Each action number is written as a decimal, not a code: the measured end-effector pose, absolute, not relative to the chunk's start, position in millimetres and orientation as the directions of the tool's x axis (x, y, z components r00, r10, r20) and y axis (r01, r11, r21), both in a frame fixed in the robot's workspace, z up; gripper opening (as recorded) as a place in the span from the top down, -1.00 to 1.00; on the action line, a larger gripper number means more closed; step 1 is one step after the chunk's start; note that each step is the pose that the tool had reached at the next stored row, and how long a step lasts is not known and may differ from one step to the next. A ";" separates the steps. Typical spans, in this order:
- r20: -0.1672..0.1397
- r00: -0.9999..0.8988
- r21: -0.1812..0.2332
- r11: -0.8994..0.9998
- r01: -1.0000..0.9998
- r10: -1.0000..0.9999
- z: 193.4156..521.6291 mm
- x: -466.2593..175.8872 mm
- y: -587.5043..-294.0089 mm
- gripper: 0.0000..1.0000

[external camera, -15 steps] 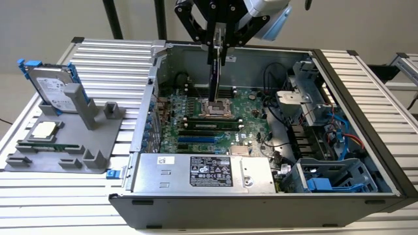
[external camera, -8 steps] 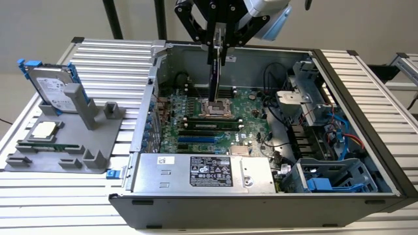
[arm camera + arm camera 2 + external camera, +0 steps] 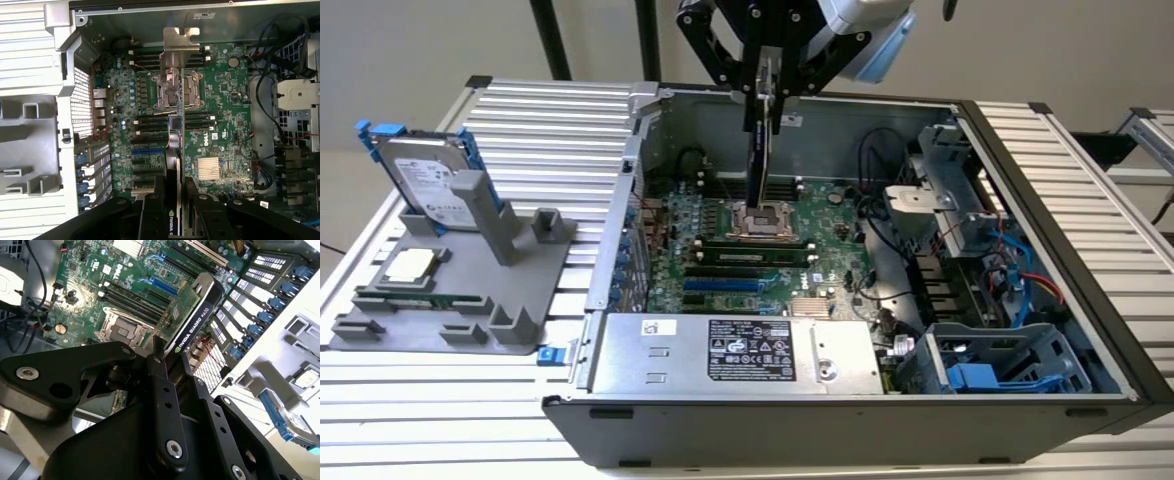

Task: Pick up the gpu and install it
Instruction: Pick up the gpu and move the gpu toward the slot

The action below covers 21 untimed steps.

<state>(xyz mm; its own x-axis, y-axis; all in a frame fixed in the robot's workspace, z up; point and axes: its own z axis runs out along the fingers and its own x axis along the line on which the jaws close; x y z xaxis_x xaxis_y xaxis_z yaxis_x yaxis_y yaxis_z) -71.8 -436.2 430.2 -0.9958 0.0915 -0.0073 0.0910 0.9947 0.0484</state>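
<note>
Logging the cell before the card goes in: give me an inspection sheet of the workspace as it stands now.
Surface: ribbed metal table bearing an open computer case and a grey fixture.
Job's things: gpu hangs edge-on above the motherboard, not yet seated in a slot.
Clutter: hard drive with blue rails upright in the fixture; a square chip and a memory stick lying on it.
Grippers: gripper shut on the gpu's upper edge.
Cables: black cables loop inside the case; red and blue cables near the drive bays.
Surroundings: pale wall, black posts behind the table.
</note>
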 end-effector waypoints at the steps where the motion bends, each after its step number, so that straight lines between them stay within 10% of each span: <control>1: -0.007 -0.996 0.048 0.995 0.091 0.091 430.2 -71.8 -436.2 1.00; 21: -0.007 -0.998 0.048 0.997 0.068 0.068 430.2 -71.8 -436.2 1.00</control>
<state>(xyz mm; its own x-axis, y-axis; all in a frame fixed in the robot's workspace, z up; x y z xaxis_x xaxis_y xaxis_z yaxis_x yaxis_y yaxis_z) -71.8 -436.2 430.2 -0.9977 0.0681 -0.0073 0.0677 0.9965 0.0484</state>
